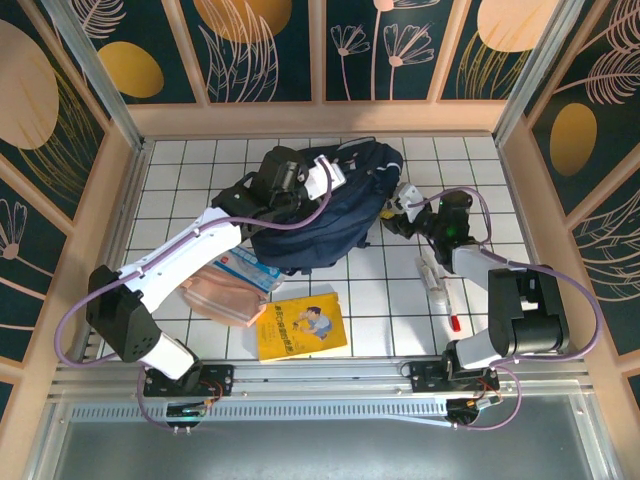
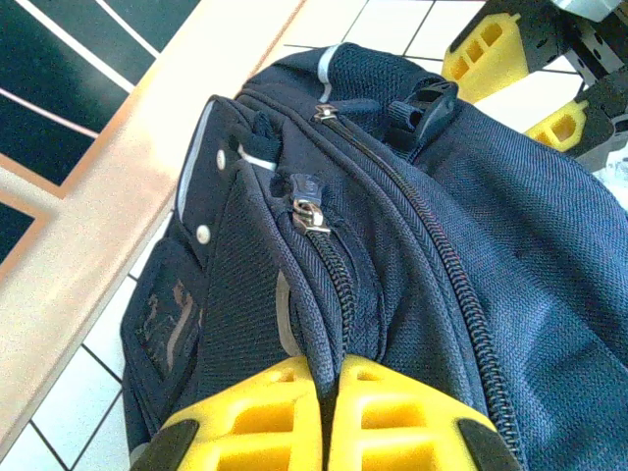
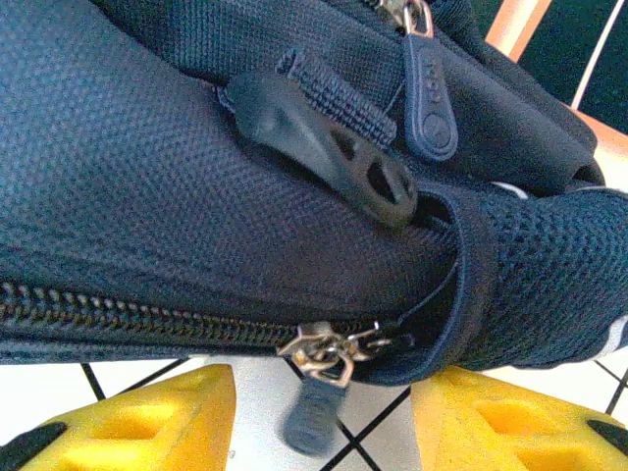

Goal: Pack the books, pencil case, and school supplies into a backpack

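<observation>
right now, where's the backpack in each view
top external: backpack upper centre, on the white tiled table.
left wrist: backpack across centre and right; table lower left.
right wrist: backpack across the upper part; table along the bottom.
shared landmark: the table's dark grid lines.

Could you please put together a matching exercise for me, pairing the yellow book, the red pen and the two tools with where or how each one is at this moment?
Things:
1. yellow book
2. red pen
3. left tool
4. right tool

Places or states:
A. open, facing a zipper pull
B. lying cover up on the table, near its front edge
C. pinched shut on the fabric of the backpack
D. lying close beside the right arm

Pairs: 1-B, 2-D, 3-C, 4-A.
</observation>
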Controlling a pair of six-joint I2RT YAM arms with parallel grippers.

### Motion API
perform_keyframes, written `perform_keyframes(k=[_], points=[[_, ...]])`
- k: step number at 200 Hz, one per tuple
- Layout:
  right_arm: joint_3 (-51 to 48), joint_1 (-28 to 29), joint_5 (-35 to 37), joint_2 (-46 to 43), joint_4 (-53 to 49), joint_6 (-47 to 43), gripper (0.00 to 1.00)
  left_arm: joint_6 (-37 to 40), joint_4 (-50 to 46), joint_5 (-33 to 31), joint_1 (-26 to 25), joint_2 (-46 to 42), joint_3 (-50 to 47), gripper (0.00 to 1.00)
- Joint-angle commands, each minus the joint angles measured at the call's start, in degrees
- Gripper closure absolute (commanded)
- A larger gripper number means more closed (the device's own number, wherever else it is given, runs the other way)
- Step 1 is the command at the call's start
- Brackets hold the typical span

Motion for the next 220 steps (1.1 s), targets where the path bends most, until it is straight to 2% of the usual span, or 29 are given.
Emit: perform_keyframes(k=[1, 12, 40, 85, 112, 126, 149, 180, 220], points=[[2.1, -0.3, -3.1, 0.8, 1.4, 0.0, 0.49, 0.1, 9.5, 1.6, -0.3, -4.0, 0.7, 1.00], [2.8, -0.4, -4.1, 1.1, -0.5, -0.5, 0.51, 0.0, 9.7, 1.7, -0.3, -4.0, 0.5, 1.00], [4.1, -0.6, -5.8, 1.6, -4.1, -1.7, 0.65, -0.6, 11.0, 1.7, -0.3, -4.4, -0.1, 1.00], [9.1, -1.4, -9.7, 3.5, -16.3, -6.4, 0.67, 0.1, 9.6, 3.7, -0.3, -4.3, 0.1, 1.00], [11.2, -1.8, -11.6, 4.5, -20.0, -7.1, 0.75, 0.3, 9.8, 3.0, -0.3, -4.4, -0.1, 1.00], [12.1, -2.0, -12.2, 5.1, -22.1, -8.1, 0.83, 0.4, 10.1, 3.3, -0.2, -4.4, -0.2, 1.00], [13.8, -2.4, -13.3, 6.0, -26.1, -8.8, 0.86, 0.7, 10.2, 2.7, -0.2, -4.4, -0.3, 1.00], [15.2, -2.7, -15.2, 6.2, -28.8, -9.2, 1.00, 1.0, 10.2, 1.9, -0.2, -3.9, -0.2, 1.00], [16.6, -3.5, -14.8, 5.0, -35.1, -10.7, 1.00, -0.2, 11.0, -4.9, -0.2, -3.0, -0.1, 1.00]])
